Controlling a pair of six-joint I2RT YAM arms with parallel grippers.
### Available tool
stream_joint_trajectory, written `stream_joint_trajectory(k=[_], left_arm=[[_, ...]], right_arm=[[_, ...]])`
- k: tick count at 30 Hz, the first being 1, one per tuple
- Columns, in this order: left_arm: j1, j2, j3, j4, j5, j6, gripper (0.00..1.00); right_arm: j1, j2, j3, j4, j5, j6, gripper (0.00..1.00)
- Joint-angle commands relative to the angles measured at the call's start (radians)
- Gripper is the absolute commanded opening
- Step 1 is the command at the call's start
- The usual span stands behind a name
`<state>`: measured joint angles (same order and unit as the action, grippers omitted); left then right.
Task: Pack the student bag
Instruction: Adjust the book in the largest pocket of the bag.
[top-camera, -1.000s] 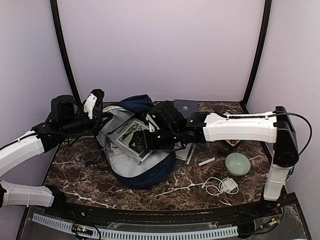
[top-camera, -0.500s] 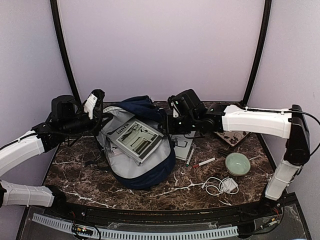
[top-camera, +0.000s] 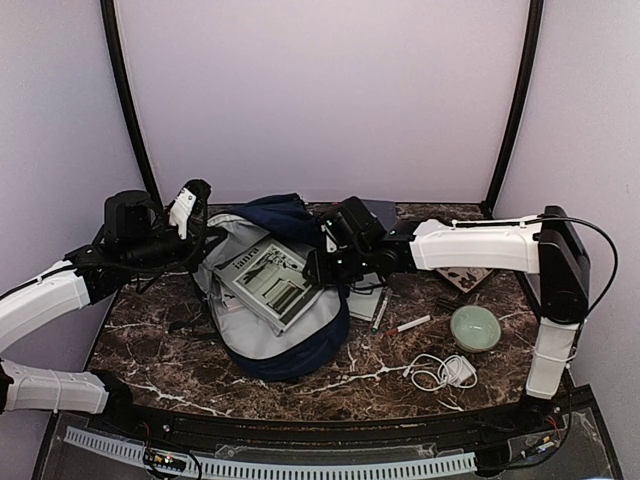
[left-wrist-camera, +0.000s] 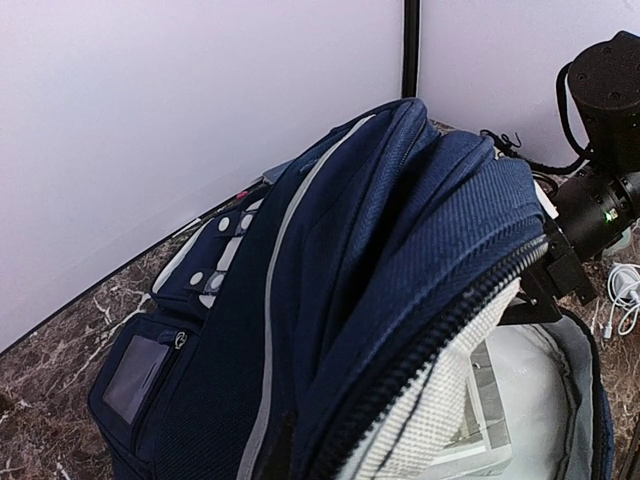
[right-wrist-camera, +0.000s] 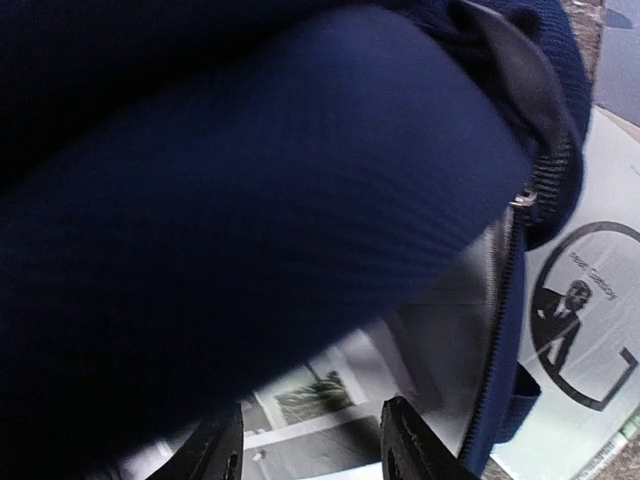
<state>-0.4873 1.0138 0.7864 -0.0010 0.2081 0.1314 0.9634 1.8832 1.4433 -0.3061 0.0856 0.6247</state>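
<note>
Marble-look bench (top-camera: 150, 340) carries the student bag (top-camera: 290, 350) at centre-left, its mouth open upward and grey lining showing. Since a second ago our right arm has pulled out of the opening, swung right, and come back to the bag's right rim. The right claw (right-wrist-camera: 310, 448) now hangs half-open and empty over the book (top-camera: 270, 285), which lies loose in the mouth: one item in, we judge. Our left claw (top-camera: 183, 208) stays pinched narrow at the far-left rim. Open room lies near-left; the green bowl (top-camera: 475, 327), white cable (top-camera: 440, 372) and marker (top-camera: 408, 326) crowd the right.
</note>
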Motion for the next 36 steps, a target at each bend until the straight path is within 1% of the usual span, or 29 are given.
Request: stream_joint_trajectory(k=[1,6,7,10,14,17,21,25,30,34,36], left_arm=[[0.005,-0.012,0.042,0.078,-0.001,-0.001,0.0],[0.005,-0.008,0.043,0.079,0.003,-0.004,0.0],[0.004,-0.007,0.043,0.078,0.004,-0.004,0.0],[0.004,-0.009,0.041,0.078,0.001,-0.003,0.0],[0.004,-0.01,0.043,0.078,0.004,-0.004,0.0],[0.005,-0.012,0.042,0.078,0.001,-0.003,0.0],[0.005,-0.011,0.042,0.078,0.0,-0.003,0.0],[0.004,-0.009,0.042,0.078,0.002,-0.003,0.0],[0.004,-0.009,0.042,0.078,0.006,-0.003,0.0],[0.004,-0.006,0.043,0.078,0.036,-0.005,0.0],[0.004,-0.007,0.044,0.078,0.049,-0.005,0.0]], right_arm=[[0.021,0.025,0.009,0.079,-0.089,0.01,0.46],[0.054,0.016,-0.01,0.154,-0.145,0.023,0.45],[0.056,0.012,-0.006,0.145,-0.146,0.024,0.45],[0.043,-0.035,-0.014,0.127,-0.099,0.027,0.46],[-0.009,-0.1,-0.055,0.107,-0.022,0.031,0.51],[-0.037,-0.09,-0.073,0.083,-0.021,0.04,0.53],[-0.037,-0.045,-0.063,0.077,-0.04,0.036,0.53],[-0.022,-0.006,-0.062,0.122,-0.095,0.064,0.47],[0.026,0.044,-0.03,0.173,-0.174,0.066,0.41],[0.065,0.042,-0.04,0.306,-0.247,0.073,0.38],[0.073,0.042,-0.04,0.34,-0.264,0.073,0.38]])
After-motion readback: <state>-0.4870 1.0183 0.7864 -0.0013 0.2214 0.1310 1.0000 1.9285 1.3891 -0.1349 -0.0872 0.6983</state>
